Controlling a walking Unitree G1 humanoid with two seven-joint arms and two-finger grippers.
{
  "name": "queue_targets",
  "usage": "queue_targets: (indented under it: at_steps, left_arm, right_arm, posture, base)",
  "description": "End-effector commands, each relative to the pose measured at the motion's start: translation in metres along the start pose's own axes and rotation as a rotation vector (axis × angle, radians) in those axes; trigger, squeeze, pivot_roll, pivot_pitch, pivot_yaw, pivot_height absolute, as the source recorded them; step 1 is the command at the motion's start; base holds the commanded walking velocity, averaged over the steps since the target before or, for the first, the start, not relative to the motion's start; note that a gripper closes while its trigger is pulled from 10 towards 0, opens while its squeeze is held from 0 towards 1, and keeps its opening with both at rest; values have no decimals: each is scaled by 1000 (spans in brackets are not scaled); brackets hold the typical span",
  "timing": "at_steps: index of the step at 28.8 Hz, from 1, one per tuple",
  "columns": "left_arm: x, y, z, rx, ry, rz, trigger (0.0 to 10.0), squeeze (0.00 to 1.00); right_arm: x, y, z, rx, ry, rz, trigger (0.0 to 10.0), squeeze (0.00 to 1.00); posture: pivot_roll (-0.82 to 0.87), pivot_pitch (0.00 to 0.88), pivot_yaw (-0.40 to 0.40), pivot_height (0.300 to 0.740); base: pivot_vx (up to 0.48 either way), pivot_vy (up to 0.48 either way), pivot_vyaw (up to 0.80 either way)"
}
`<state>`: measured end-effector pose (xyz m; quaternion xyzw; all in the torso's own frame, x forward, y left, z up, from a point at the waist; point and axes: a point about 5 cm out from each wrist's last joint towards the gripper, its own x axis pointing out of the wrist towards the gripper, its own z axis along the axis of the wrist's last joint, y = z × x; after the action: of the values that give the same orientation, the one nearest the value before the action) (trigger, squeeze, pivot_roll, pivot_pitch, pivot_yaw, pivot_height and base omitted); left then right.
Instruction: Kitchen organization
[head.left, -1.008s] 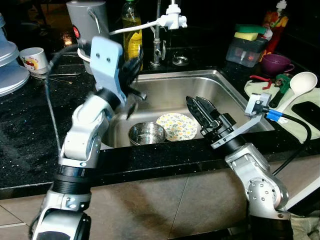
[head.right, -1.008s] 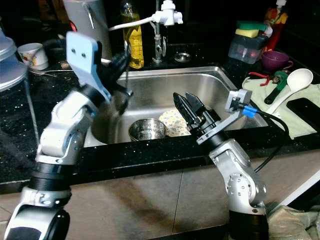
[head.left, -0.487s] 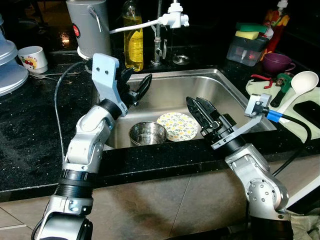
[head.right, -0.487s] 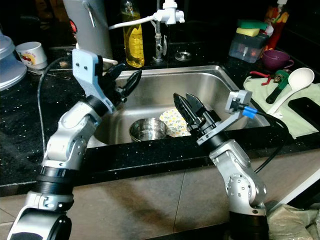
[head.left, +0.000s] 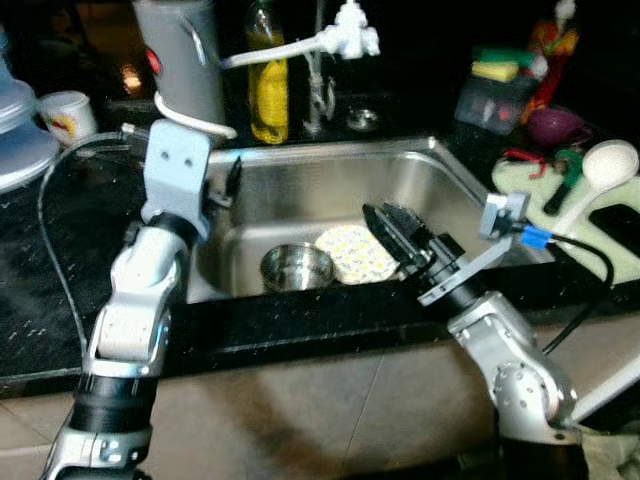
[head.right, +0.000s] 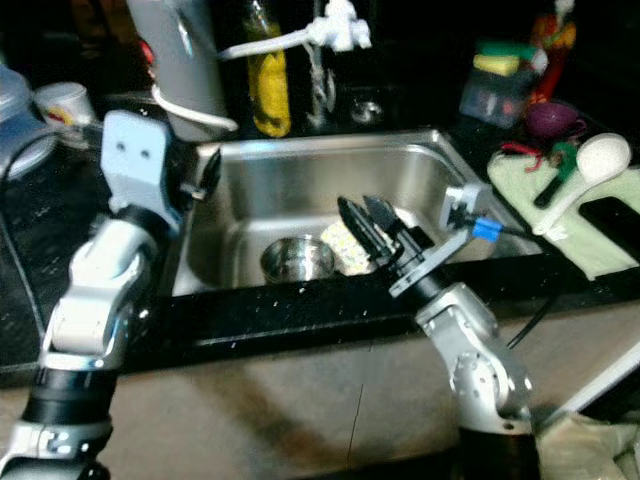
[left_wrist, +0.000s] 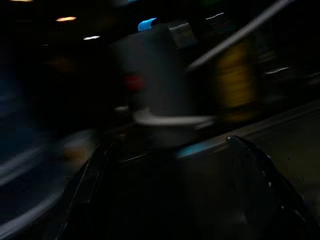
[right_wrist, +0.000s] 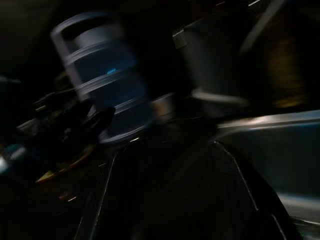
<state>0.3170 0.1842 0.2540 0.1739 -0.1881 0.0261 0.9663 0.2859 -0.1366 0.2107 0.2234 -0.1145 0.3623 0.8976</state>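
A steel bowl (head.left: 296, 268) and a yellow patterned plate (head.left: 352, 250) lie side by side on the bottom of the steel sink (head.left: 330, 158). My right gripper (head.left: 380, 218) hovers over the near right part of the sink, just above the plate's right edge, open and holding nothing. My left gripper (head.left: 226, 188) is at the sink's left rim, above the black counter edge; in the left wrist view its fingers (left_wrist: 260, 170) stand wide apart with nothing between them. That view faces a grey canister (left_wrist: 155, 75) and is blurred.
Behind the sink stand a grey canister (head.left: 180, 50), a yellow bottle (head.left: 265, 85) and a white-tipped faucet (head.left: 345, 30). A white cup (head.left: 65, 115) sits at the far left. On the right are a white ladle (head.left: 600, 165), a purple cup (head.left: 555, 125) and a sponge tub (head.left: 495, 90).
My left arm has swung left, from over the sink to its left rim, with its gripper still open. The right gripper has shifted slightly left. The picture is now blurred.
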Motion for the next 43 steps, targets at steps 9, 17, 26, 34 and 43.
queue_targets:
  at_steps: [9,17,26,34,43]
  left_arm:
    - [-7,10,-1,3,28,60,10000,0]
    - [-10,-4,-2,-65,53,36,10000,0]
    - [-32,-31,4,-137,57,-6,10000,0]
    - [-41,-36,5,-144,66,-13,10000,0]
    - [-45,-38,6,-137,72,-14,10000,0]
  right_arm:
    - [4,4,-4,-11,21,25,10000,0]
    - [4,0,-2,0,-1,-11,10000,0]
    - [2,6,-14,20,12,-17,10000,0]
    - [5,12,-19,46,12,-2,10000,0]
    - [7,16,-24,59,17,3,10000,0]
  posture:
    - [-48,0,-44,740]
    - [-58,0,-41,740]
    - [-49,0,-39,740]
    - [-41,0,-39,740]
    - [-41,0,-39,740]
  base:
    - [0,0,799]
    - [0,0,199]
    - [0,0,0]
    - [0,0,0]
    - [0,0,0]
